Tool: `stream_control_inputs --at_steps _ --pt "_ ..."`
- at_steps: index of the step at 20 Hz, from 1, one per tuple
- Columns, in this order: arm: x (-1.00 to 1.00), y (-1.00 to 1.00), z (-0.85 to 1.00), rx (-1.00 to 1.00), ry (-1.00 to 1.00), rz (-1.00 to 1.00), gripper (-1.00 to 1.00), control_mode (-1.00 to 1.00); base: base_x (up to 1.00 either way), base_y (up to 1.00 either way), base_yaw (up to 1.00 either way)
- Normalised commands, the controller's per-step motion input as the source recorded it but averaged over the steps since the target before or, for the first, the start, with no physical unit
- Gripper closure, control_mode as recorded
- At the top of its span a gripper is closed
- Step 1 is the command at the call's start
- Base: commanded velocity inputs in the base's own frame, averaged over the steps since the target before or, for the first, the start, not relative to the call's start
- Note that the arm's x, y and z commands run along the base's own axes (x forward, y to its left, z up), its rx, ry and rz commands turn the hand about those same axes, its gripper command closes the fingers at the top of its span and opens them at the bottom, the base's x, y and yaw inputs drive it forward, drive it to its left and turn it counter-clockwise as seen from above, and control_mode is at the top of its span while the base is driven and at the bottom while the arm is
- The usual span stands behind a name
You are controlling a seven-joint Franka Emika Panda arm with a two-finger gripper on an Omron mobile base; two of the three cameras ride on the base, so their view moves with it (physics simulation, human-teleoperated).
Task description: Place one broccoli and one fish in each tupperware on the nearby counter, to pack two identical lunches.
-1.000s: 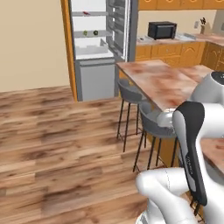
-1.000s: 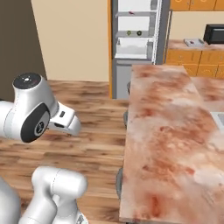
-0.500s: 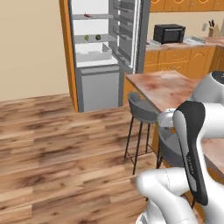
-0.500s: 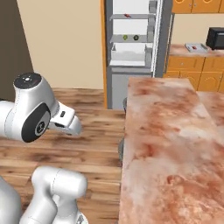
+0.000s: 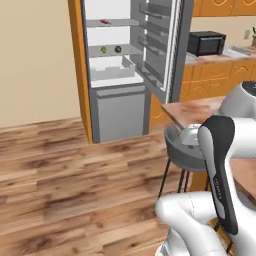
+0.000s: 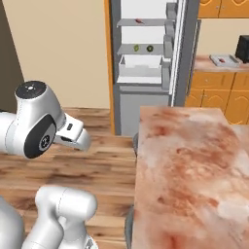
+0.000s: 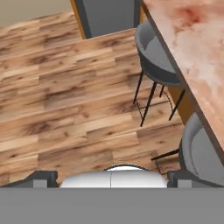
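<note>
Left base view: open grey fridge [image 5: 125, 70] with flat shelves; black boxy microwave [image 5: 206, 43] on the far mottled counter [image 5: 220, 58]. Right base view: pink-brown stone island top [image 6: 189, 170]. Hand view: gripper [image 7: 111, 177] fingers spread wide, empty, above wood-plank floor [image 7: 65, 105] and round grey stools [image 7: 155, 54]. No legible writing.

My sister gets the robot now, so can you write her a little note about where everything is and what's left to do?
Gripper: jaws wide open, holding nothing, pointing down at the wood floor beside two grey stools.
Fridge: door open, straight ahead. Two small round green things sit on a middle shelf and something small and red on the top one; too small to name.
Counter: far right, past the fridge, with a microwave. No tupperware can be made out.
Done: nothing packed that I can see.
Left: fetch broccoli and fish, fill both tupperwares.
</note>
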Motion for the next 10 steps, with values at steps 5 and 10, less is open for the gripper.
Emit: stream_control_inputs --at_steps 5,10 --pt "0.0 0.0 0.0 0.0 0.0 0.0 -1.0 1.0 1.0 0.09 -0.04" --pt "0.0 0.0 0.0 0.0 0.0 0.0 -1.0 1.0 1.0 0.1 -0.05"
